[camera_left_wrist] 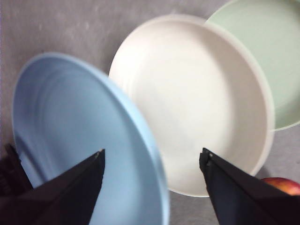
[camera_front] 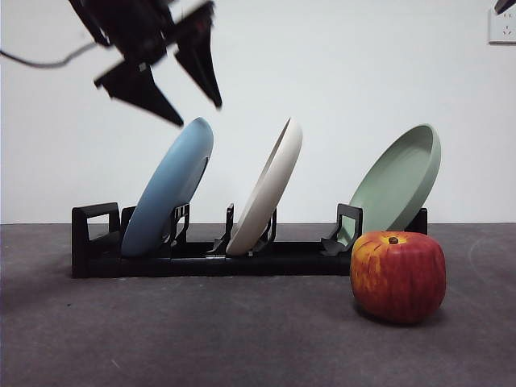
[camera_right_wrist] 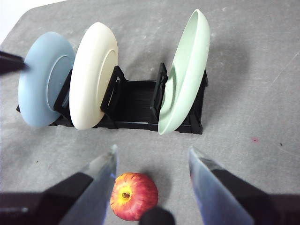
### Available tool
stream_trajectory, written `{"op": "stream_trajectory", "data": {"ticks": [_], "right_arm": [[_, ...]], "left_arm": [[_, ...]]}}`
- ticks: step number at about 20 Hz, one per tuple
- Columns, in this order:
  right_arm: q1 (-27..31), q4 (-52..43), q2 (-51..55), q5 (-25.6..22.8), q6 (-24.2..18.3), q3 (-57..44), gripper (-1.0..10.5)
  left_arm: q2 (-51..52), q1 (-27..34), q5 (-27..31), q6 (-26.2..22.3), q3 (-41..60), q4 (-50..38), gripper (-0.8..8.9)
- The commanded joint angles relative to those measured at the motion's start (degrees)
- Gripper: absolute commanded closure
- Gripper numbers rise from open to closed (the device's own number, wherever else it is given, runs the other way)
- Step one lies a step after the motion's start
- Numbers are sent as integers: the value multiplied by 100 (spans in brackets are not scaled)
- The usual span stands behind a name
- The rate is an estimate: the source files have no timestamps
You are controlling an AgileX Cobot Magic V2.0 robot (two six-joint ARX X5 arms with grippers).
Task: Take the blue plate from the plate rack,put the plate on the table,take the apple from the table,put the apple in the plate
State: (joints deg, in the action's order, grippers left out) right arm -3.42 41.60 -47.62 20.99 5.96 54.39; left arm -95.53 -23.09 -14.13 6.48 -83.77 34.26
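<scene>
Left gripper [camera_front: 197, 113] is spread wide, just above the blue plate's [camera_front: 169, 189] top rim at about 12 o'clock. The plate's leaning in the rack near its left end. I'd straddle the rim, pinch firmly, and lift along the tilt so the cream plate [camera_front: 270, 185] isn't bumped. Right gripper [camera_right_wrist: 152, 161], also wide, hovers over the apple [camera_front: 397, 276].

Left hand [camera_front: 197, 113] above blue plate [camera_front: 168, 189], 3 plates racked, apple [camera_front: 397, 276] in front
</scene>
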Motion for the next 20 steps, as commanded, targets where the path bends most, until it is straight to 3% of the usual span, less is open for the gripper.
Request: {"op": "stream_trajectory", "data": {"ticks": [1, 4, 7, 8, 14, 20], "right_arm": [[-11, -17, -2, -11, -55, 17, 691], [-11, -17, -2, -13, -55, 17, 691], [-11, -17, -2, -20, -59, 17, 693], [-11, -17, -2, -22, -59, 17, 693], [-11, -15, -39, -31, -94, 17, 693], [-11, 0, -57, -33, -94, 17, 693]], "left_arm": [[-197, -24, 59, -76, 0, -35, 472], [-256, -22, 87, -74, 0, -55, 489], [-256, -22, 59, -81, 0, -79, 799], [-254, -22, 50, -79, 0, -79, 822], [-129, -72, 26, -92, -619, 540, 822], [400, -343, 28, -763, -1902, 1797, 822]]}}
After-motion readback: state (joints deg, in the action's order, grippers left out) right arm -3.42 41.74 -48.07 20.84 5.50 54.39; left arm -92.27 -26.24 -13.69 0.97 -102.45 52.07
